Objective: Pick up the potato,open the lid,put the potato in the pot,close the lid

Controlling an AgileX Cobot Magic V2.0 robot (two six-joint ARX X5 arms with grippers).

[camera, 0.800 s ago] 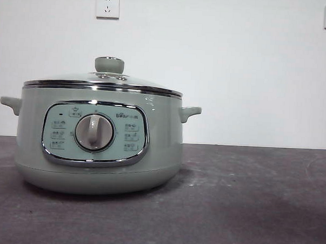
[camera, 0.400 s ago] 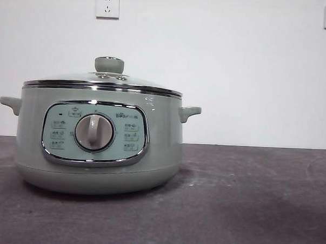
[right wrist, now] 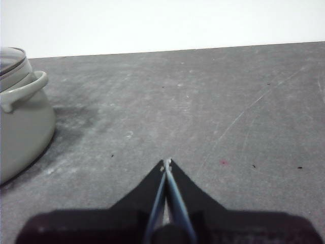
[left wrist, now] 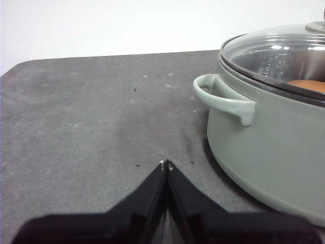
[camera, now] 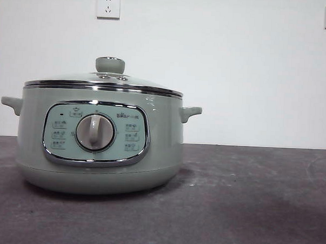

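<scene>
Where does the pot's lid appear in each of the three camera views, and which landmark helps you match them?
Front view: the lid sits closed on the pot, left of centre, knob on top.
Left wrist view: the lid is at the upper right; an orange-brown potato shows through the glass.
Right wrist view: only a sliver of the lid at the left edge.
Shared landmark: the pot's side handle.

The right tool point(right wrist: 166, 161), jaws closed, hangs over the table point(right wrist: 203, 101) beside the pot point(right wrist: 20, 132).
</scene>
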